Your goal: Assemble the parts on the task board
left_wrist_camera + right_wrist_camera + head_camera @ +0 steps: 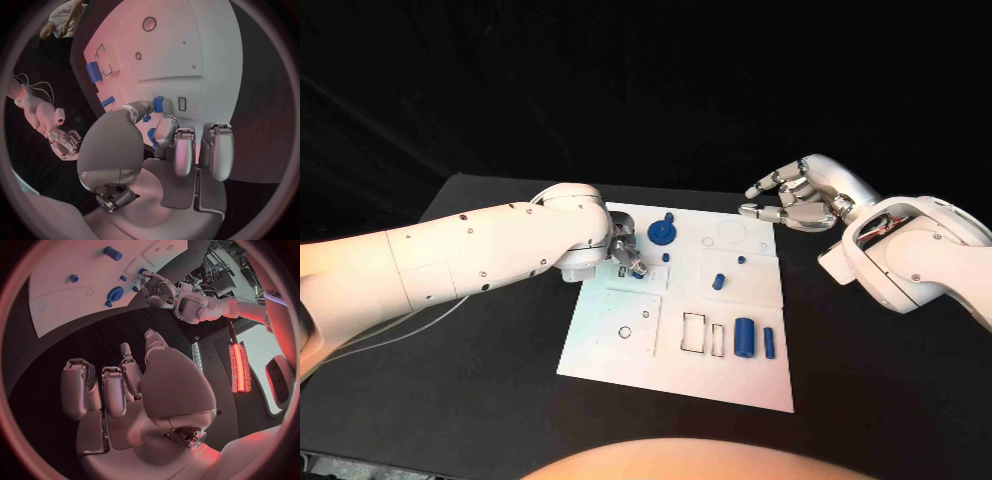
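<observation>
A robotics lab with a test bench: a black table [473, 400] against black backdrop carries a white task board [625, 360] with outlined slots. In the right wrist view, at two o'clock, equipment racks with cabling [212, 260] stand behind.
</observation>
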{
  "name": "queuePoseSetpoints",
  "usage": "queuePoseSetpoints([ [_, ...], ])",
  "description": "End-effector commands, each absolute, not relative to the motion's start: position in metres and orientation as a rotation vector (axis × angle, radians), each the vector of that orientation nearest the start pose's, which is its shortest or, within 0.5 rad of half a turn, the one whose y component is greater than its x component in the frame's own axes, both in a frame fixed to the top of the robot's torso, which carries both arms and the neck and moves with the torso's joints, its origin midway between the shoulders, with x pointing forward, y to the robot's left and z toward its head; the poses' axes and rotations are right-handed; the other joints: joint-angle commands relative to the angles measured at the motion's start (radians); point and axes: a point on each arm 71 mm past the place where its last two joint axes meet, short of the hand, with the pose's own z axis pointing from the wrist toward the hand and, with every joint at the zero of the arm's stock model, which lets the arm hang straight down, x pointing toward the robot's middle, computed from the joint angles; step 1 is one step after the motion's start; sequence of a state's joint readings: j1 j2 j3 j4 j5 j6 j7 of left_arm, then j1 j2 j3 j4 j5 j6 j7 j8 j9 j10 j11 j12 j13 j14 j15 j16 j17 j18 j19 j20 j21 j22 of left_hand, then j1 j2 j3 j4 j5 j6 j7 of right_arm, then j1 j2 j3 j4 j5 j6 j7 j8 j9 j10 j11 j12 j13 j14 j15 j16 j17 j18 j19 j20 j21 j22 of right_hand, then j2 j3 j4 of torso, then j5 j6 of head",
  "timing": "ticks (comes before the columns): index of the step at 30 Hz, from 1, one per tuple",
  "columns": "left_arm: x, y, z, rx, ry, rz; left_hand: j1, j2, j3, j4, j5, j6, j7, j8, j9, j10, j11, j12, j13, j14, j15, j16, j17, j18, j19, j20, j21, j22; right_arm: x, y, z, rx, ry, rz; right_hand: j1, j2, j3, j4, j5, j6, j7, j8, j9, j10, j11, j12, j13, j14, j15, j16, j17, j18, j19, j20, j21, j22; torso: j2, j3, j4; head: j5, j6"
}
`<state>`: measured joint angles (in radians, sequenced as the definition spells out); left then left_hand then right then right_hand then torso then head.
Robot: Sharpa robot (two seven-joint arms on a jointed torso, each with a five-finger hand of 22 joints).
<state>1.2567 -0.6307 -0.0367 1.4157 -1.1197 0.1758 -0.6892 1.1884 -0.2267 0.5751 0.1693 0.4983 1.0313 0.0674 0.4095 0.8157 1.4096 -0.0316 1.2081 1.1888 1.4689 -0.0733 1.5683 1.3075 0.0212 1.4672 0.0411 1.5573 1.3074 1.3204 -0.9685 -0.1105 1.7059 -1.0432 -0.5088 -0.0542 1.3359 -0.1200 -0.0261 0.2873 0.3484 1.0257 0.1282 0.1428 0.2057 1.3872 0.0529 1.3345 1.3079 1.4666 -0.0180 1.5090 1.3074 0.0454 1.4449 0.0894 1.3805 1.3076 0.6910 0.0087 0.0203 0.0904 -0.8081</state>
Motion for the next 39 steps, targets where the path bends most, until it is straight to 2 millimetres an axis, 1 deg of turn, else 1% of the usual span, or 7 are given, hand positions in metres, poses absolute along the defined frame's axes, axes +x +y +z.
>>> queuePoseSetpoints([
  [1, 0.4993, 0.1488, -0.2091, -0.089, 2.343, -0.243, -0.005, 0.005, 0.162, -0.168, 0.004, 0.018, -0.026, 0.005, 0.019, 0.011, -0.001, 0.007, 0.002, 0.102, -0.007, 0.002, 0.263, -0.017, 0.091, -0.003, 0.007, 0.248, 0.4627, -0.2157, -0.1348, 0.209, 1.553, 0.868, -0.002, 0.010, -0.004, -0.001, 0.007, -0.007, -0.001, 0.004, 0.001, 0.000, -0.006, -0.001, 0.023, 0.075, -0.004, -0.005, 0.149, 0.006, -0.004, -0.002, -0.006, 0.134, 0.000, -0.0002, -0.0001, 0.001, -0.002],
  [12, 0.5004, 0.1484, -0.2078, -0.113, 2.319, -0.251, -0.006, 0.007, 0.156, -0.169, 0.005, 0.022, -0.030, 0.012, 0.027, 0.019, -0.005, 0.019, 0.014, 0.102, -0.010, 0.002, 0.263, -0.020, 0.100, -0.003, 0.012, 0.260, 0.4626, -0.2154, -0.1347, 0.209, 1.551, 0.869, -0.003, 0.011, -0.004, 0.000, 0.010, -0.007, -0.001, 0.004, 0.002, -0.001, -0.006, -0.001, 0.022, 0.075, -0.004, -0.006, 0.147, 0.006, -0.004, -0.002, -0.007, 0.133, 0.000, 0.0001, -0.0001, 0.001, 0.000],
  [15, 0.5006, 0.1464, -0.2080, -0.115, 2.320, -0.255, -0.015, 0.011, 0.147, -0.163, 0.004, 0.022, -0.033, 0.016, 0.035, 0.021, -0.007, 0.020, 0.015, 0.102, -0.012, 0.002, 0.263, -0.020, 0.101, -0.003, 0.012, 0.260, 0.4625, -0.2152, -0.1346, 0.209, 1.551, 0.870, -0.003, 0.011, -0.004, 0.000, 0.010, -0.007, -0.001, 0.004, 0.002, -0.001, -0.006, -0.001, 0.022, 0.075, -0.004, -0.006, 0.147, 0.006, -0.004, -0.002, -0.007, 0.133, 0.000, 0.0002, -0.0004, 0.000, 0.000],
  [19, 0.5010, 0.1450, -0.2093, -0.122, 2.324, -0.254, -0.043, 0.018, 0.097, -0.136, 0.002, 0.017, -0.045, 0.020, 0.052, 0.024, -0.014, 0.018, 0.014, 0.102, -0.018, 0.002, 0.263, -0.020, 0.100, -0.001, 0.012, 0.259, 0.4624, -0.2151, -0.1346, 0.209, 1.551, 0.870, -0.005, 0.012, -0.005, 0.000, 0.012, -0.008, -0.001, 0.004, 0.002, -0.002, -0.006, -0.003, 0.020, 0.074, -0.004, -0.007, 0.146, 0.007, -0.006, -0.002, -0.010, 0.132, 0.001, 0.0003, -0.0009, -0.001, 0.000],
  [23, 0.5012, 0.1451, -0.2108, -0.125, 2.330, -0.247, -0.062, 0.021, 0.046, -0.110, 0.031, 0.018, -0.053, 0.019, 0.059, 0.023, -0.019, 0.017, 0.015, 0.102, -0.024, 0.002, 0.263, -0.020, 0.100, 0.000, 0.012, 0.259, 0.4623, -0.2154, -0.1346, 0.209, 1.551, 0.870, -0.005, 0.012, -0.005, 0.000, 0.012, -0.008, -0.001, 0.004, 0.002, -0.002, -0.006, -0.003, 0.020, 0.074, -0.004, -0.007, 0.146, 0.007, -0.006, -0.002, -0.010, 0.132, 0.001, 0.0001, -0.0007, -0.002, -0.001],
  [33, 0.5017, 0.1477, -0.2125, -0.128, 2.341, -0.228, -0.073, 0.029, -0.022, -0.077, 0.032, 0.024, -0.056, 0.011, 0.062, 0.020, -0.023, 0.017, 0.017, 0.102, -0.027, 0.002, 0.263, -0.020, 0.100, 0.001, 0.011, 0.259, 0.4621, -0.2160, -0.1346, 0.210, 1.552, 0.869, -0.006, 0.012, -0.005, 0.001, 0.014, -0.008, -0.001, 0.005, 0.002, -0.003, -0.006, -0.004, 0.020, 0.074, -0.004, -0.007, 0.145, 0.007, -0.005, -0.002, -0.010, 0.132, 0.000, 0.0001, -0.0003, -0.005, -0.004],
  [39, 0.5025, 0.1498, -0.2127, -0.139, 2.339, -0.216, -0.117, 0.037, -0.104, -0.020, 0.027, 0.036, -0.054, 0.006, 0.061, 0.019, -0.021, 0.018, 0.019, 0.102, -0.025, 0.002, 0.263, -0.020, 0.099, 0.001, 0.011, 0.258, 0.4621, -0.2161, -0.1346, 0.210, 1.553, 0.868, -0.008, 0.013, -0.006, 0.002, 0.015, -0.009, -0.001, 0.005, 0.002, -0.003, -0.006, -0.004, 0.019, 0.074, -0.004, -0.008, 0.145, 0.007, -0.006, -0.002, -0.011, 0.131, -0.001, -0.0002, 0.0004, -0.005, -0.004],
])
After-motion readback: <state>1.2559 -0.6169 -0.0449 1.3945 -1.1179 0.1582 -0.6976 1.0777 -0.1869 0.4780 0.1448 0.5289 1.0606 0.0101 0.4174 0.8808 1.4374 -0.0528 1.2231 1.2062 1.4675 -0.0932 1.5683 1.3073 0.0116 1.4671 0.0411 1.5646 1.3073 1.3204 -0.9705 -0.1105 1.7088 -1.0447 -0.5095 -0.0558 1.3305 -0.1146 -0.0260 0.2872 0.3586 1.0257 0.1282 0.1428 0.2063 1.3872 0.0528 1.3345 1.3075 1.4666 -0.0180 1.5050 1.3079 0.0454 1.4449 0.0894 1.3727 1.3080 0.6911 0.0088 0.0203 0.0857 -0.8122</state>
